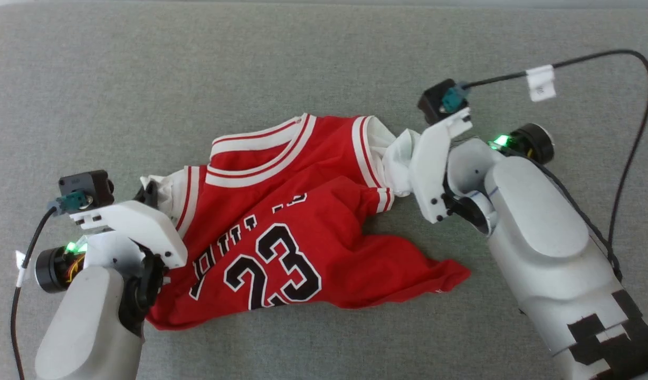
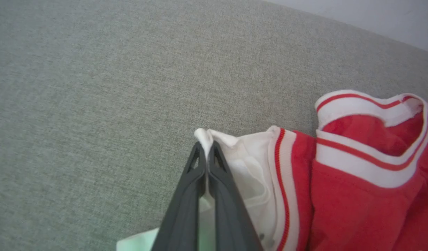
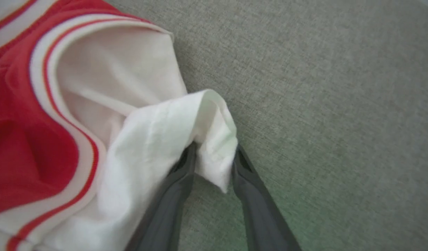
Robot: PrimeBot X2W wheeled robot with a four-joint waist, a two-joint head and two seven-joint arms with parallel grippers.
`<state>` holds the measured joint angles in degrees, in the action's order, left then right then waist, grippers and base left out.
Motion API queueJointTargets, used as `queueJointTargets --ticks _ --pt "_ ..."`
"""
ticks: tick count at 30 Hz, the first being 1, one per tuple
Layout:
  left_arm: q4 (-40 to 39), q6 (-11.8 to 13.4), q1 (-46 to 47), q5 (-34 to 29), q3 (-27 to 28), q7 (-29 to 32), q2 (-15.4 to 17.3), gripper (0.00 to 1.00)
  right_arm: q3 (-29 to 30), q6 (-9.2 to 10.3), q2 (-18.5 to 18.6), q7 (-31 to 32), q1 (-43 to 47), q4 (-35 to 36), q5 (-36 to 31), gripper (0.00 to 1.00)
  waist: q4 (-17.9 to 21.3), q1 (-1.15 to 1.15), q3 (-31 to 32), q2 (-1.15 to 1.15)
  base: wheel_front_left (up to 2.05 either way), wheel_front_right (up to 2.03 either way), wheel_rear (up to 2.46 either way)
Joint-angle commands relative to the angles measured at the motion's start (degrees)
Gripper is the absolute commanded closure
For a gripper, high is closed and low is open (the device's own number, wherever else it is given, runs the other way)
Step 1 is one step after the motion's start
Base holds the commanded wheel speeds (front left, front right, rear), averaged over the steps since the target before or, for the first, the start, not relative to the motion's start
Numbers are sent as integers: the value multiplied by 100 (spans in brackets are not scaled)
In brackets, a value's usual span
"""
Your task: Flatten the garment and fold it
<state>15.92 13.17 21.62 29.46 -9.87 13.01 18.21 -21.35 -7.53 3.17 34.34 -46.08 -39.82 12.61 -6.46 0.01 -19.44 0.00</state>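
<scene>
The garment (image 1: 282,211) is a red jersey with white sleeves, striped trim and a black 23, lying crumpled across the grey cloth surface. At its left end, my left gripper (image 2: 207,146) is shut on the tip of the white sleeve (image 2: 249,164). In the head view its dark fingers (image 1: 147,194) meet that sleeve. At the right end, my right gripper (image 3: 212,151) has its fingers apart, one on each side of a loose fold of the other white sleeve (image 3: 172,132). That sleeve (image 1: 398,155) is bunched against the right wrist mount (image 1: 435,163).
The grey woven surface (image 1: 303,63) stretches around the jersey on all sides. A black cable (image 1: 638,105) with a white tag loops from the right wrist camera out to the right. The jersey's hem (image 1: 440,277) points toward the right forearm.
</scene>
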Motion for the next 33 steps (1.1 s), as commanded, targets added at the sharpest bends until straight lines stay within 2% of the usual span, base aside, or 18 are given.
queueJointTargets --ticks 1,10,11,15,20,24,29,33 --pt "26 -42 99 46 -18 -18 7 100 -172 4 6 142 47 -108 117 100 11 -1 18 0 0 0 0" --pt "-50 -212 336 -81 -34 -175 304 100 -353 4 573 -146 -238 234 589 100 131 -1 190 0 0 0 0" --pt "-206 -324 496 121 95 -300 233 100 -333 4 788 -233 -336 382 679 100 176 -1 238 0 0 0 0" --pt "-448 -515 740 531 310 -351 108 100 -156 4 1066 -400 -503 584 802 100 280 -1 290 0 0 0 0" --pt "-792 -633 1306 723 395 -88 226 100 80 4 1513 -497 -933 890 803 100 518 -1 210 0 0 0 0" --pt "-954 -602 1951 753 425 127 306 100 306 4 1759 -586 -1480 1118 751 100 711 -1 -13 0 0 0 0" --pt "-866 -431 2991 713 518 258 351 100 627 4 1820 -606 -2283 1245 737 100 936 -1 -434 0 0 0 0" --pt "-655 -191 3857 502 604 136 414 100 969 4 1727 -768 -2945 1242 683 100 1085 -1 -714 0 0 0 0"
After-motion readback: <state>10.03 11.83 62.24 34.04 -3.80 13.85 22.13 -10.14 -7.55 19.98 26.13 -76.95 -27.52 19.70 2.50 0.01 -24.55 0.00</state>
